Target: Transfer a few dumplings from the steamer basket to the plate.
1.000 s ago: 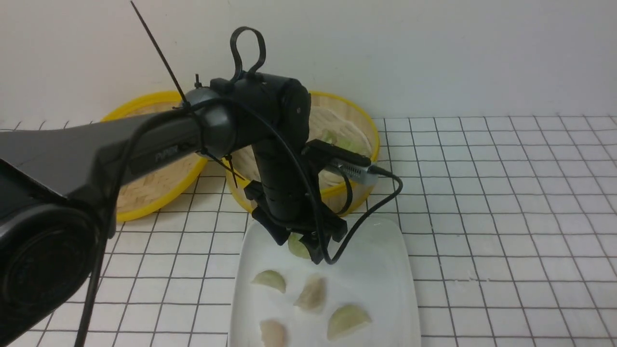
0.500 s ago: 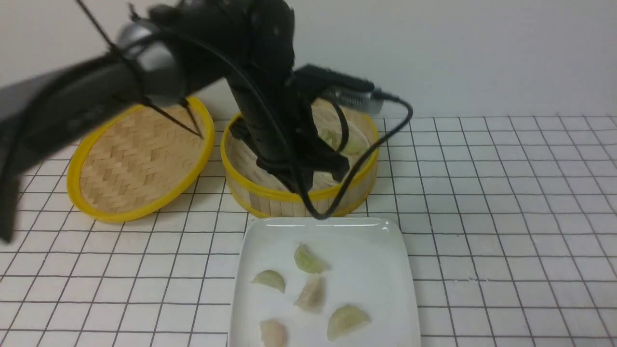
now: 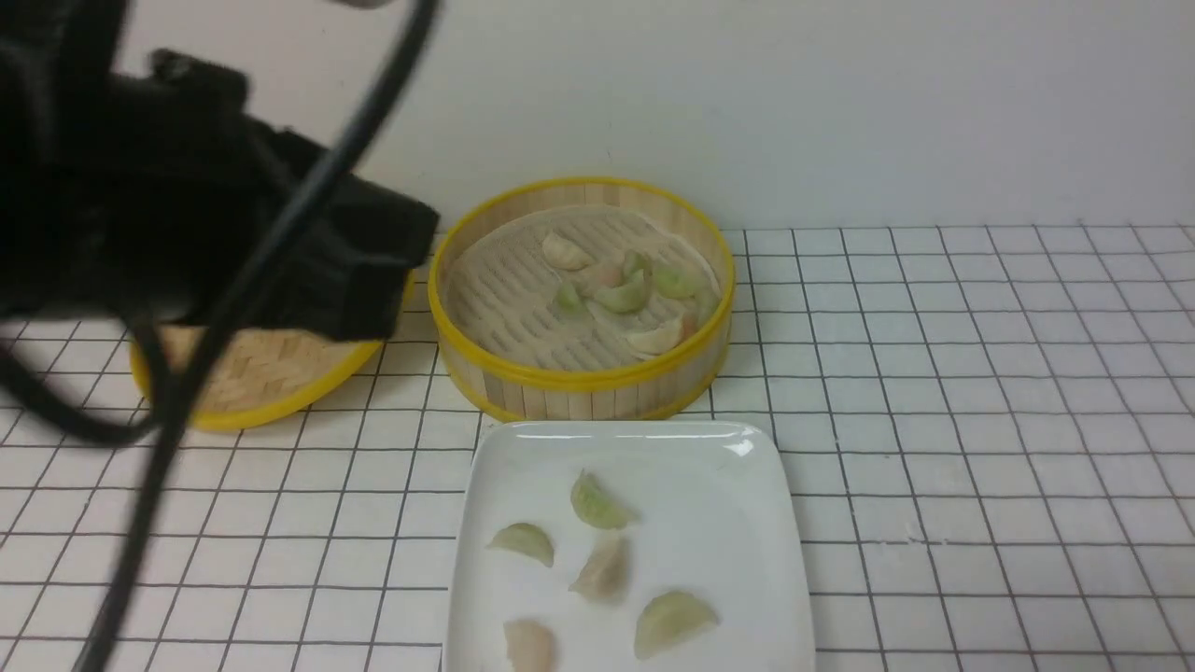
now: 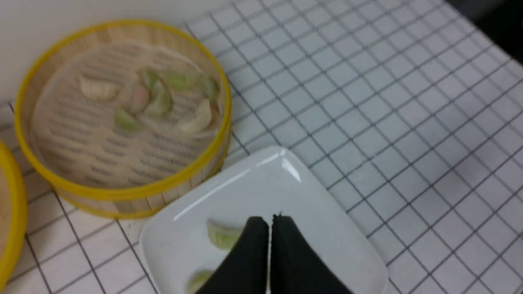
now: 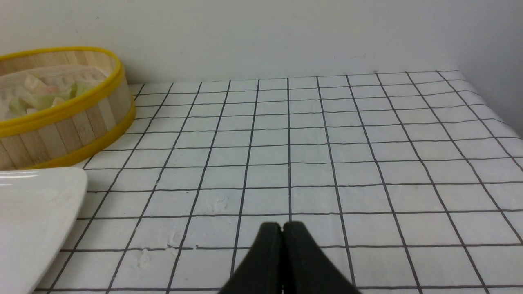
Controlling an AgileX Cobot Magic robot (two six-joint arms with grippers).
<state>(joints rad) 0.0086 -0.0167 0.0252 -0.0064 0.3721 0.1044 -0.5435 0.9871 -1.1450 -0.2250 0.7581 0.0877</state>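
The steamer basket point(image 3: 523, 387) stands at the back centre and holds several dumplings point(image 3: 621, 297); it also shows in the left wrist view point(image 4: 135, 192) and the right wrist view point(image 5: 73, 134). The white plate point(image 3: 738, 523) lies in front of it with several dumplings point(image 3: 597, 504) on it. My left gripper point(image 4: 269, 222) is shut and empty, high above the plate. In the front view only the left arm's blurred black body shows at the left. My right gripper point(image 5: 282, 226) is shut and empty over the bare cloth, right of the plate point(image 5: 36, 204).
The flat woven lid point(image 3: 271, 383) lies left of the basket, partly behind my left arm point(image 3: 187, 233) and its cable. A white checked cloth point(image 3: 980, 392) covers the table. A wall rises close behind the basket.
My left arm has let go of a green dumpling on the plate, then lifted and drawn back to the left, uncovering the basket. Its gripper is shut now.
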